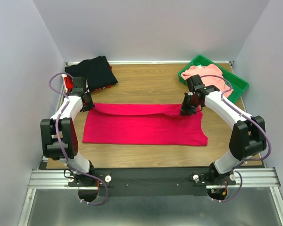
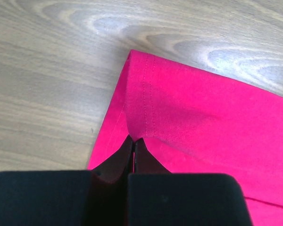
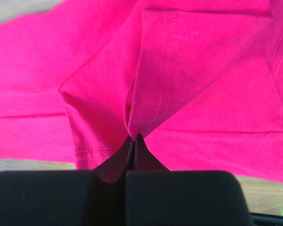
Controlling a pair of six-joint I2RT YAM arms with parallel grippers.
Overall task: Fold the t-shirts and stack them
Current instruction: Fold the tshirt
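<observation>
No writing, label, brand name, number or sign can be read in any of the three views.
</observation>
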